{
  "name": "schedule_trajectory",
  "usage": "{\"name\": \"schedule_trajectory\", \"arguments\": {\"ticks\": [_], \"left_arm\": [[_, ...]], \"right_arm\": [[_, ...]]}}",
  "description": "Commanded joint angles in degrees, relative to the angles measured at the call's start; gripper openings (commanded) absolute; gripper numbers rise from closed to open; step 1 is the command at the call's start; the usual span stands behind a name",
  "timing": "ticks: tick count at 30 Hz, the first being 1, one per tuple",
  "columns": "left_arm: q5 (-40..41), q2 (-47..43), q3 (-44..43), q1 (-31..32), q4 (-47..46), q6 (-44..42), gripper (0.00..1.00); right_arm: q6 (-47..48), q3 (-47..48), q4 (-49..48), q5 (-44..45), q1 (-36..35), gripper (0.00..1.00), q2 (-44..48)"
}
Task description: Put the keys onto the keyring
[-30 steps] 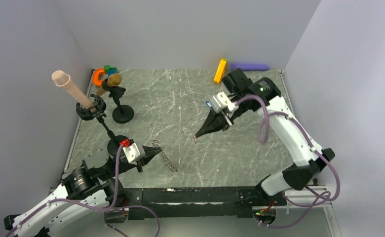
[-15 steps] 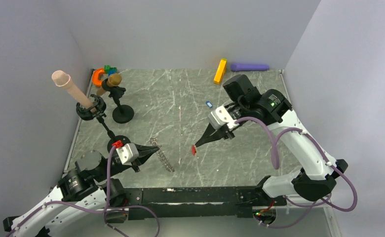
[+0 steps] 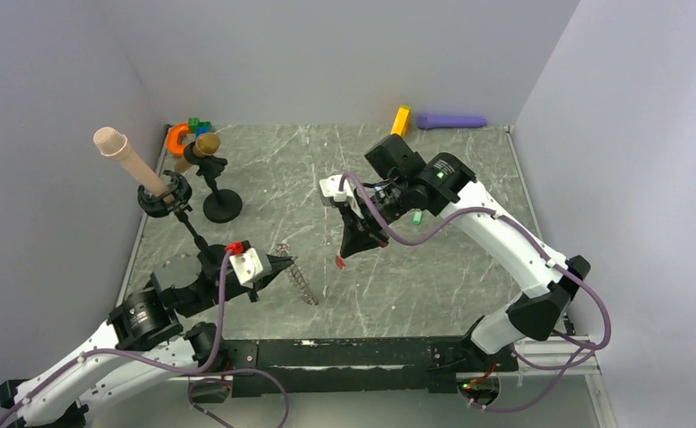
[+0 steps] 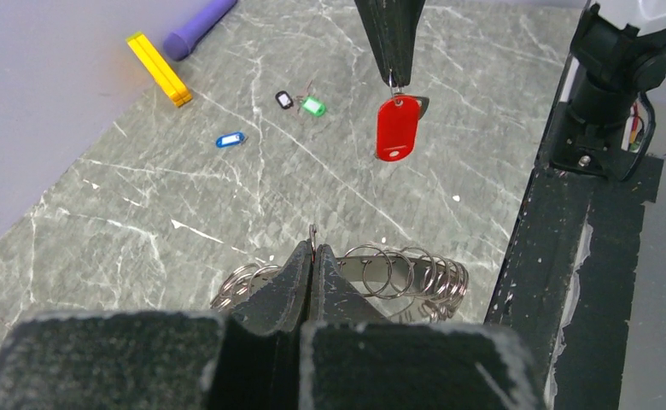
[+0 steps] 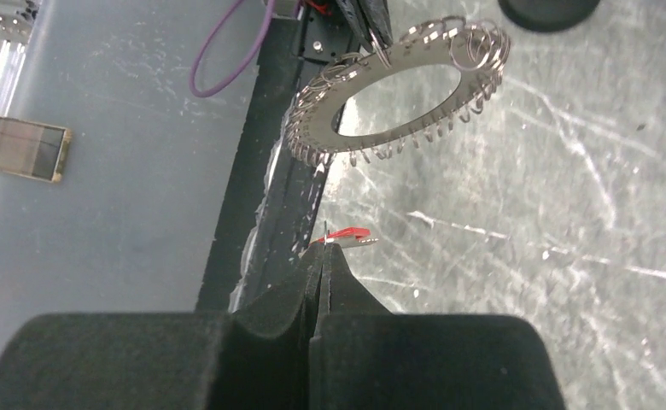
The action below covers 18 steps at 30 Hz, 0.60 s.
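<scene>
The left arm reaches low and forward, its pincer (image 3: 289,261) clamped shut on the keyring (image 3: 302,280). The right arm arches over, wrist bent downward, its pincer (image 3: 344,252) pinched shut on the red key (image 3: 339,262), near the left pincer's tips.

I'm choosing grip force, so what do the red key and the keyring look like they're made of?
The red key looks like glossy plastic: even saturated colour, soft highlights. The keyring looks like polished silver metal: mirror-like glints on a flat band edged with thin wire rings.
</scene>
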<state>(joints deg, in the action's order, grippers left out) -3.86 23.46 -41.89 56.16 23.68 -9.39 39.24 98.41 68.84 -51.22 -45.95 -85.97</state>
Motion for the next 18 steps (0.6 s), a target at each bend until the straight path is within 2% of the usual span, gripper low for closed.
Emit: {"name": "schedule_trajectory", "arguments": {"ticks": [1, 7, 11, 18], "left_arm": [[1.0, 2.0, -2.8, -0.2, -1.9, -1.4, 0.00], [0.3, 4.5, -2.1, -0.2, -3.2, -2.4, 0.00], [-0.8, 6.2, -2.6, -0.2, -3.9, -1.6, 0.00], [0.5, 9.8, -7.9, -0.2, 1.8, 3.7, 0.00]], "right_arm": [[-8.7, 0.9, -1.6, 4.0, -0.5, 0.00, -0.3], [-13.8, -0.4, -4.1, 4.1, -0.4, 0.00, -0.7], [-12.8, 0.9, -4.4, 6.5, -0.6, 0.00, -2.6], [-1.5, 14.3, 9.6, 2.1, -0.5, 0.00, -12.0]]}}
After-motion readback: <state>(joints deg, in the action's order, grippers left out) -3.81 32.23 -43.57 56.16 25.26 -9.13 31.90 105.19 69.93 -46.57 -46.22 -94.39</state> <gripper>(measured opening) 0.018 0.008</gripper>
